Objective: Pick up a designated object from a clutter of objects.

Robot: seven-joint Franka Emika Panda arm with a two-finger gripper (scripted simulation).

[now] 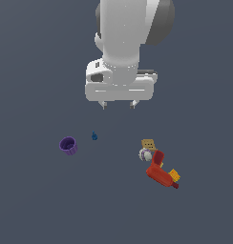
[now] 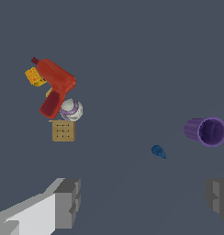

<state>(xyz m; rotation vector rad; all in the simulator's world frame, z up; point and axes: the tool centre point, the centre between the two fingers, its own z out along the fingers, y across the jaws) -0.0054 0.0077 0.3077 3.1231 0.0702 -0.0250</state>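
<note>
Tiny blue bit (image 1: 94,136) beside purple cup (image 1: 68,145), under raised fingers (image 1: 104,104).

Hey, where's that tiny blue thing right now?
In the exterior view the tiny blue item lies alone on the floor, just to the right of the purple cup, below the open gripper.

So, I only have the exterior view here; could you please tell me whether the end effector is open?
Observer: Yes. In the wrist view the end effector has its fingers far apart, with nothing between them.
Operator: Thank you. Is the blue bit lined up with that gap?
Observer: The blue bit shows within the gap's span, off-centre toward the finger on the cup's side.
Operator: And is the cup upright?
Observer: It seems so. The cup appears to stand upright, with wall and open mouth both showing.
</note>
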